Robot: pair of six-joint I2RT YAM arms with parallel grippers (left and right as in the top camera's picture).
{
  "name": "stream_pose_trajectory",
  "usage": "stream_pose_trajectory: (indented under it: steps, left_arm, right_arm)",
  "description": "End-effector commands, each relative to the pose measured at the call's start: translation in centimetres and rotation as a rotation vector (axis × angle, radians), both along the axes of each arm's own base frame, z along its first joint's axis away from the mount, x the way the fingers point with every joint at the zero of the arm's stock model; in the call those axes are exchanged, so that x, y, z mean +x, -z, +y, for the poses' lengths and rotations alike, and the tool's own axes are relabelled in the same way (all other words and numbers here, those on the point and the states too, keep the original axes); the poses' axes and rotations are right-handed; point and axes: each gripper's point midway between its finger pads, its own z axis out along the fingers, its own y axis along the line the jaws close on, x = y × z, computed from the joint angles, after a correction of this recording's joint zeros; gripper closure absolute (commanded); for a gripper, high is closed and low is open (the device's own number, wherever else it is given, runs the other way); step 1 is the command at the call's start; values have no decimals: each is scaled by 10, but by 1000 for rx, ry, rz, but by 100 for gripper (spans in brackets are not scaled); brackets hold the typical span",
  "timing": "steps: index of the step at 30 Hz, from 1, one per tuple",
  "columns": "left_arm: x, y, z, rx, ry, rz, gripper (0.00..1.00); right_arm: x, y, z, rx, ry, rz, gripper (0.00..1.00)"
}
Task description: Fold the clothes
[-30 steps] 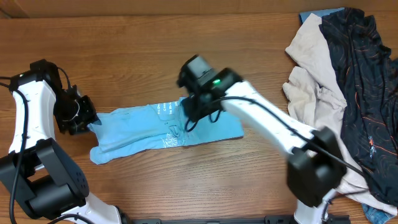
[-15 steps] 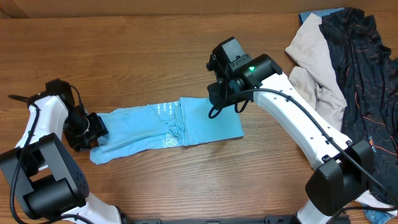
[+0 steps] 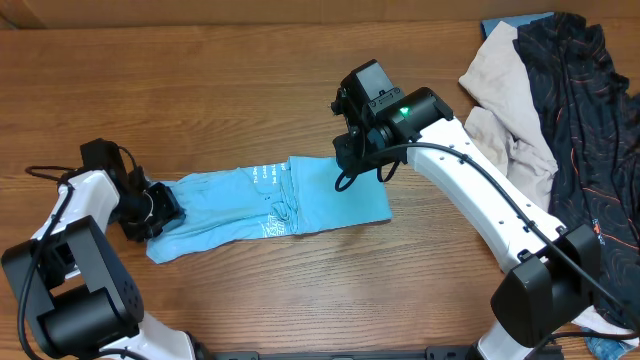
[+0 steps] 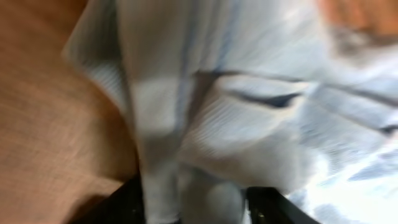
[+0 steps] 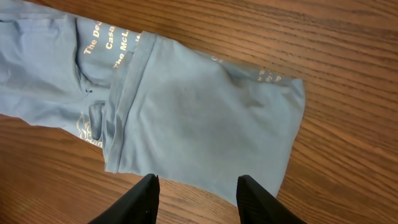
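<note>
The light blue T-shirt [image 3: 270, 205] lies folded into a long strip on the table, with pale lettering near its middle. My left gripper [image 3: 155, 210] is at the strip's left end. In the left wrist view blurred blue cloth [image 4: 217, 112] fills the middle and right of the frame and bulges between the spread dark fingers [image 4: 127, 202]. My right gripper [image 3: 360, 165] hovers open and empty above the strip's right part. In the right wrist view the shirt [image 5: 186, 106] lies below the open gripper [image 5: 198, 186]. The cream garment [image 3: 500, 110] and the black one with orange lines [image 3: 590, 120] lie heaped at the right.
A blue cloth corner [image 3: 510, 22] shows behind the heap at the top right, and another blue bit [image 3: 605, 345] at the bottom right. The wooden table [image 3: 250, 80] is bare behind and in front of the shirt.
My right arm swung right, from over the shirt's middle to its right end, then stopped. My left gripper moved down and right onto the shirt's left end.
</note>
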Motion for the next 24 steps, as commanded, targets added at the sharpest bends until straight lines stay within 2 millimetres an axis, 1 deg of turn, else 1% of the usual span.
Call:
stream_pose_trajectory:
  steps: [1, 3, 5, 7, 10, 12, 14, 19, 22, 24]
  left_arm:
    - [-2, 7, -21, -106, 42, -30, 59]
    - [-2, 7, -23, -115, 52, -38, 80]
    - [-2, 7, -23, -116, 51, -37, 91]
    - [-3, 5, -20, -116, 45, -34, 95]
    - [0, -5, -7, -108, 12, -32, 96]
    - [4, -18, 9, -99, -26, -37, 96]
    - [10, -34, 31, -75, -69, -51, 96]
    - [16, -79, 92, 40, -174, -83, 96]
    - [20, -106, 121, 95, -219, -120, 94]
    - [20, -124, 133, 126, -237, -128, 94]
  right_arm:
    - [3, -7, -1, 2, -2, -23, 56]
    - [3, -7, -1, 0, -2, -21, 56]
    - [2, -7, -1, -1, -2, -19, 57]
    - [2, -7, -1, -1, -2, -19, 56]
    - [4, -8, -4, -6, 17, -26, 57]
    - [12, -10, -17, -37, 103, -45, 57]
    - [18, -14, -29, -44, 164, -56, 56]
    - [28, -22, -57, -29, 244, -57, 56]
    - [29, -22, -75, -39, 284, -42, 56]
    - [30, -21, -85, -47, 307, -29, 56]
